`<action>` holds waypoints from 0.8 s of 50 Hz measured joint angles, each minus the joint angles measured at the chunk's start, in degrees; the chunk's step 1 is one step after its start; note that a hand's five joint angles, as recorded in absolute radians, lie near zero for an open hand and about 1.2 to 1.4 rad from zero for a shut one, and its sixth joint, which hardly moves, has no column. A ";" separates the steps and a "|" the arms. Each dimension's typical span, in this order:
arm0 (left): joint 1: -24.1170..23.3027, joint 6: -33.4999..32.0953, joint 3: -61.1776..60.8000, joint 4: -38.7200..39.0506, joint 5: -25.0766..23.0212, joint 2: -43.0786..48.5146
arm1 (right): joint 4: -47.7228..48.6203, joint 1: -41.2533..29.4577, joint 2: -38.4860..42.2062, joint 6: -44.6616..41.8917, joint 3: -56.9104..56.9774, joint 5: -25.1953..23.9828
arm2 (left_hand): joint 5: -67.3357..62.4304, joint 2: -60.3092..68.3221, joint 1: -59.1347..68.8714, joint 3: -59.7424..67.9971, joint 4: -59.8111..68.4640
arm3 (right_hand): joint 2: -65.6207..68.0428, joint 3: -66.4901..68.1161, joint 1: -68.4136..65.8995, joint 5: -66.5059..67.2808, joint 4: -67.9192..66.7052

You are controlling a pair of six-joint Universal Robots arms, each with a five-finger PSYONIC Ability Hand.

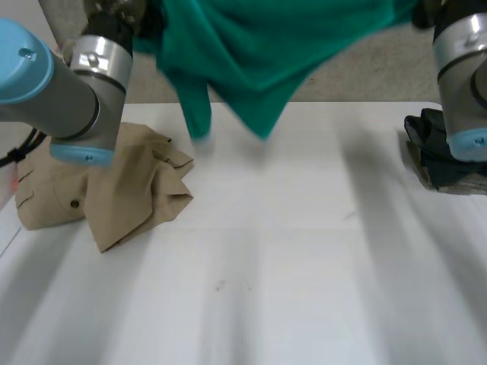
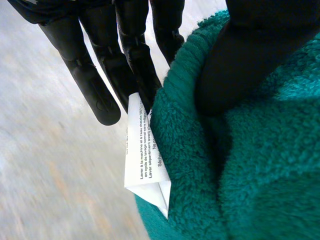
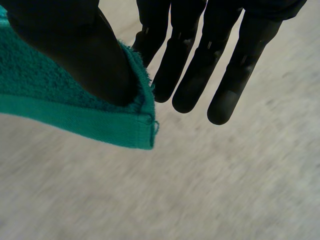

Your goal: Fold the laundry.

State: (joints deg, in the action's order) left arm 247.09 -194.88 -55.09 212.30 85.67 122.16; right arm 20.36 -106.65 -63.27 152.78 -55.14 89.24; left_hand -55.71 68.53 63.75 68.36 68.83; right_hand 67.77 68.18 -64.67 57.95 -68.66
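A green towel (image 1: 259, 53) hangs in the air above the far side of the white table (image 1: 274, 266), its lowest folds dangling just over the tabletop. My left hand (image 2: 125, 55) pinches the towel (image 2: 240, 165) near one corner between thumb and fingers, beside its white care label (image 2: 142, 160). My right hand (image 3: 200, 65) pinches a hemmed corner of the towel (image 3: 75, 115) between thumb and fingers. Both arms are raised, the left arm (image 1: 84, 91) and the right arm (image 1: 460, 68).
A crumpled beige garment (image 1: 114, 182) lies on the table at the left, partly under my left arm. A dark garment (image 1: 437, 152) lies at the right edge. A grey wall stands beyond the table.
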 measured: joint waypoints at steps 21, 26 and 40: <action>-0.51 1.17 -31.69 -10.73 -0.25 -1.44 | -8.61 0.25 1.09 -0.40 -28.57 -7.37 | 11.09 -14.54 -10.53 -14.23 -14.42 | 0.00 0.05 0.00 0.35 -0.01; -0.70 -2.66 -39.88 -15.57 -0.12 -6.08 | -9.09 1.83 1.11 -3.52 -34.70 -9.20 | 22.36 -24.80 -19.94 -24.44 -25.44 | 0.00 0.05 0.00 0.35 -0.02; -2.11 -7.32 -39.88 -19.93 -0.95 -19.07 | -8.88 4.94 -1.04 -6.81 -39.14 -12.24 | 33.61 -35.83 -31.04 -35.35 -36.38 | 0.00 0.05 0.00 0.35 -0.02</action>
State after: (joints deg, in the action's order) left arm 244.98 -202.20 -94.97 192.37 84.73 103.09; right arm 11.48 -101.72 -64.31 145.96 -94.29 76.99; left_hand -22.11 32.70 32.72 33.01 32.45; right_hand 67.77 68.24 -64.67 58.30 -68.68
